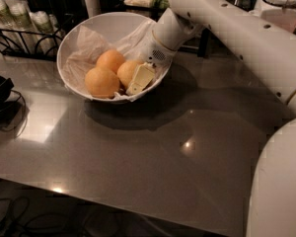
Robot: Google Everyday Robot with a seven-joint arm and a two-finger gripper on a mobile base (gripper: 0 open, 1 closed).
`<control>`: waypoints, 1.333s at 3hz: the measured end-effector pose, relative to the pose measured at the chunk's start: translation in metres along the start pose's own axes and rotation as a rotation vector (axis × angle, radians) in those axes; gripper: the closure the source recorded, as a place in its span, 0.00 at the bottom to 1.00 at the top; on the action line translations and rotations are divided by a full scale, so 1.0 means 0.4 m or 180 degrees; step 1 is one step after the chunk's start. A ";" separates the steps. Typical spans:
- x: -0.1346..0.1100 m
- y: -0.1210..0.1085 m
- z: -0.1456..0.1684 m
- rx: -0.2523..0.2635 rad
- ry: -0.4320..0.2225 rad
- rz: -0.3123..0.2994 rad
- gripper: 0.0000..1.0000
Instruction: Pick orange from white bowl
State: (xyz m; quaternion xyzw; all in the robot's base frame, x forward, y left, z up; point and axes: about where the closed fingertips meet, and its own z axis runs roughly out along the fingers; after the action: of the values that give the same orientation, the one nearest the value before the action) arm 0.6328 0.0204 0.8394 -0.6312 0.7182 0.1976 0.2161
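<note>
So the white bowl (104, 18) sits toward the back left of the grey desk (138, 167), tipped a bit so its opening faces the camera, with crumpled white paper (86, 46) lining it. There are three fruits bunched in the bottom. The orange (127, 72), the paler one on the right, is touching both deeper-coloured ones: one behind it to the left (111, 59) and one in front left (101, 82). The robot's white arm (227, 28) comes in from the upper right, over the bowl's right rim, and the tool (139, 79) is down inside the bowl, pressed right up against the right side of the orange. Honestly can't tell whether the tool is spread apart or clamped on it from this angle. Behind the bowl on the left there's a black wire rack (37, 36) holding some cups, and a lidded jar (283, 1) stands at the far right.
</note>
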 end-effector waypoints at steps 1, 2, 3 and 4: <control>0.000 0.000 0.000 0.0000 0.0000 0.0000 0.72; -0.001 0.000 0.000 0.0001 -0.0002 0.0000 0.95; -0.007 -0.001 -0.004 0.0012 -0.0017 -0.0005 1.00; -0.044 0.010 -0.042 0.0084 -0.0135 -0.0100 1.00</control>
State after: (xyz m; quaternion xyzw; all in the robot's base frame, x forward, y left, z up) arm 0.6297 0.0259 0.8632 -0.6352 0.7060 0.1980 0.2426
